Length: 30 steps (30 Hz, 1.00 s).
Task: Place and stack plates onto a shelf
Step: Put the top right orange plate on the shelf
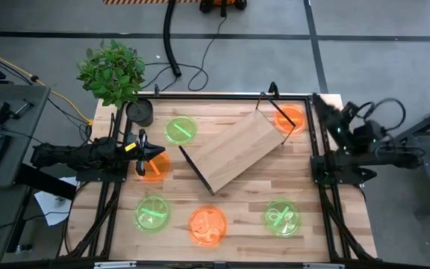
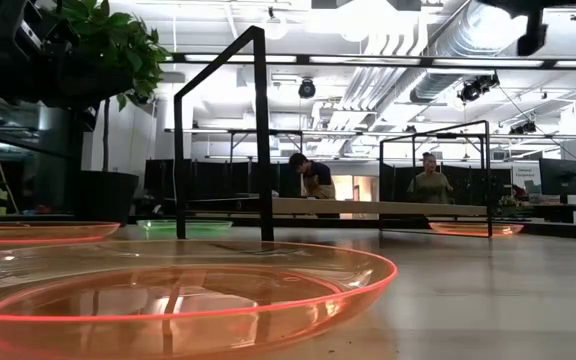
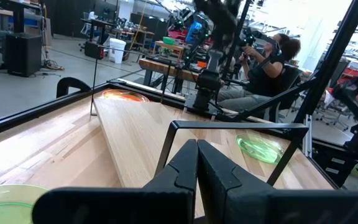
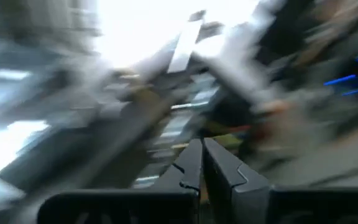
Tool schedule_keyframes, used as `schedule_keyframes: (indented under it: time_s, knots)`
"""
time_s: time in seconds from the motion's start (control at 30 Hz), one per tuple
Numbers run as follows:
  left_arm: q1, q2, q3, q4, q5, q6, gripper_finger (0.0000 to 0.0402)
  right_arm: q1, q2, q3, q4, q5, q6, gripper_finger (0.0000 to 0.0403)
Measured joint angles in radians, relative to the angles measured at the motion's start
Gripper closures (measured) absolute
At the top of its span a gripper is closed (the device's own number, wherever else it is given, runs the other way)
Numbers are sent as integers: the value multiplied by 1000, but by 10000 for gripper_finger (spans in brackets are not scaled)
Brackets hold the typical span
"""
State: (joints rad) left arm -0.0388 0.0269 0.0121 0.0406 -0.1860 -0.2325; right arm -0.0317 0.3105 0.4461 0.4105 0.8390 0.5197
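Note:
The shelf (image 1: 237,149), a light-wood board with black wire end frames, lies slantwise on the middle of the table. Several plates, green and orange, rest flat around it: a green one (image 1: 180,131), an orange one (image 1: 290,119) at the shelf's far right end, another orange one (image 1: 207,226) near the front. My left gripper (image 1: 155,153) is shut and level over an orange plate (image 1: 152,169) at the left, holding nothing; its shut fingers (image 3: 197,155) point at the shelf (image 3: 148,134). My right gripper (image 1: 322,104) is shut, raised off the table's far right corner, holding nothing.
A plant (image 1: 112,71) in a small dark pot (image 1: 139,112) stands at the far left corner. Black frame rails (image 1: 327,202) run along both table sides. Two people (image 2: 430,183) sit beyond the table. Bare wood lies between the front plates.

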Motion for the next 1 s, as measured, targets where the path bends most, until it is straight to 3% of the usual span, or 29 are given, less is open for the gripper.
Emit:
schedule_keyframes:
  time_s: [0.1, 0.2, 0.3, 0.4, 0.73, 0.87, 1.0]
  knots:
    - [0, 0, 0, 0, 0, 0, 401, -66, 118, 195, -321, 159, -7, 402]
    - [0, 0, 0, 0, 0, 0, 401, -172, 241, 376, -667, 188, 87, 402]
    - [0, 0, 0, 0, 0, 0, 401, -320, 357, 513, -1007, 110, 238, 391]
    - [0, 0, 0, 0, 0, 0, 401, -491, 458, 581, -1229, -27, 378, 358]
    - [0, 0, 0, 0, 0, 0, 401, -982, 680, 511, -1341, -478, 476, 200]
    - [0, 0, 0, 0, 0, 0, 401, -1092, 744, 445, -1343, -652, 469, 176]
    - [0, 0, 0, 0, 0, 0, 401, -1127, 779, 363, -1317, -754, 463, 174]
